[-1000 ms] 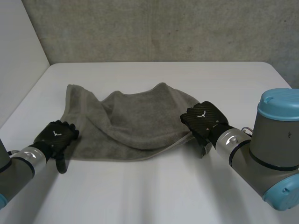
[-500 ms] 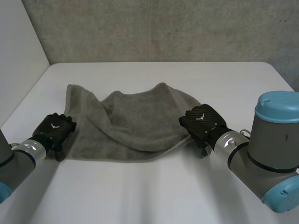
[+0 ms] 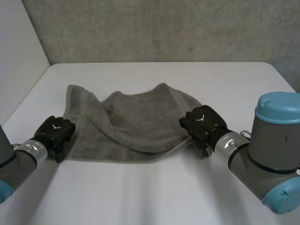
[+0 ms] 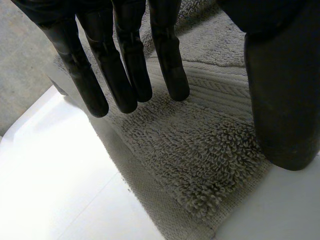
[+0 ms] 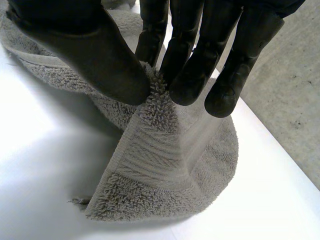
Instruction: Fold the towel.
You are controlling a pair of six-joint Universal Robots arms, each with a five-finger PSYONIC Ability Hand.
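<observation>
Your right hand (image 3: pixel 202 123) pinches the towel (image 3: pixel 136 124) at its near right corner. Your left hand (image 3: pixel 55 131) hangs over the near left corner, fingers (image 4: pixel 127 65) spread and gripping nothing

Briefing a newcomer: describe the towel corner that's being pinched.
On the white table lies a rumpled grey towel. At its near edge, the right hand pinches one corner up into a peak; the corner at the left hand lies flat.
</observation>
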